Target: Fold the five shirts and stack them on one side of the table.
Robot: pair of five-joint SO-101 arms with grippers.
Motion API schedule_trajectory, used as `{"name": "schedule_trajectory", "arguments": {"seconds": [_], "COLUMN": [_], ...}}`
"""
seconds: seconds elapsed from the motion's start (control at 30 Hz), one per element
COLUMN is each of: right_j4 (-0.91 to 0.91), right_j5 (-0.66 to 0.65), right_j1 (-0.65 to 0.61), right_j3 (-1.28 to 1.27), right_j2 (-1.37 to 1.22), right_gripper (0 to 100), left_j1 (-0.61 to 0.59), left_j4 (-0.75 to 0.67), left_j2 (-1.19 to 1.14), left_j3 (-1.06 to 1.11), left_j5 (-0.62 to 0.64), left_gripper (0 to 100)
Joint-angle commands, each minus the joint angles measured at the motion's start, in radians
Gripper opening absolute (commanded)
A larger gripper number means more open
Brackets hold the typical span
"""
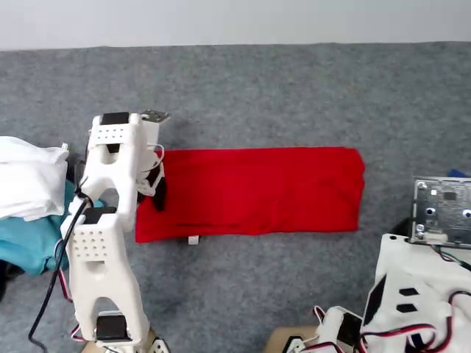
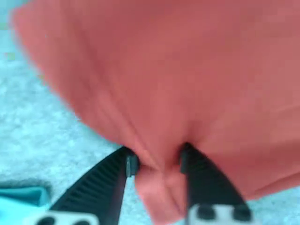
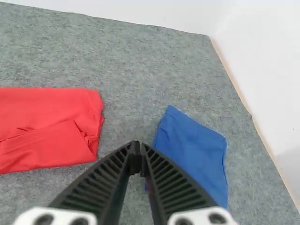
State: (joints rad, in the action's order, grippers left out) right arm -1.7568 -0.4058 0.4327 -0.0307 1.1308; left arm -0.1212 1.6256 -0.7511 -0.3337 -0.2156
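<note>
Grey felt table [image 1: 294, 88] under a plain white wall, and we're mid-fold: the left gripper [image 2: 157, 160] has its fingers [image 2: 117, 173] drawn narrow on a bunched pinch of the red shirt [image 1: 257, 191]. The fabric puckers right between the pads, and the rest fans out beyond the tips. From above the shirt lies as a long band, apparently folded lengthwise already, with its other end well away from those fingers. To their left, a white shirt [image 1: 26, 180] and a teal shirt [image 1: 29, 239] lie touching — the stack, I'd say.

The right gripper [image 3: 139, 159] holds nothing, its fingers pressed together above the felt. A blue shirt [image 3: 197, 150] lies just past its tips, and the red shirt's free end is near them but untouched.

This looks like the crosswise fold: carry the pinched end over onto the free end. To do it well, lift just enough to clear the lower layer. Travel straight along the band so the edges line up, then release once the end lies flat. The pinch seems to hold a bunch rather than a clean edge, so a crooked fold is the risk. A press from the right fingers on the free end would likely stop the cloth dragging.
</note>
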Motion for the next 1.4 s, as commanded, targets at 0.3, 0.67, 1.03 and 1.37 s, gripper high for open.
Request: {"name": "schedule_trajectory", "arguments": {"seconds": [0.3, 0.67, 1.03, 1.37], "right_j4": [-0.036, -0.036, -0.022, -0.022], "right_j5": [-0.011, -0.012, -0.012, -0.012], "right_j1": [0.01, 0.01, 0.008, 0.01], "right_j3": [0.052, 0.052, 0.051, 0.049], "right_j2": [0.002, 0.002, -0.005, -0.001], "right_gripper": [0.9, 0.9, 0.9, 0.9], "left_j1": [-0.112, -0.232, 0.025, 0.376], "left_j4": [0.129, 0.13, 0.132, 0.132], "left_j2": [-0.018, 0.003, 0.313, 0.493], "left_j3": [-0.196, -0.255, -0.254, -0.254], "left_j5": [0.015, -0.031, -0.031, -0.028], "left_gripper": [0, 0, 0, 0]}}
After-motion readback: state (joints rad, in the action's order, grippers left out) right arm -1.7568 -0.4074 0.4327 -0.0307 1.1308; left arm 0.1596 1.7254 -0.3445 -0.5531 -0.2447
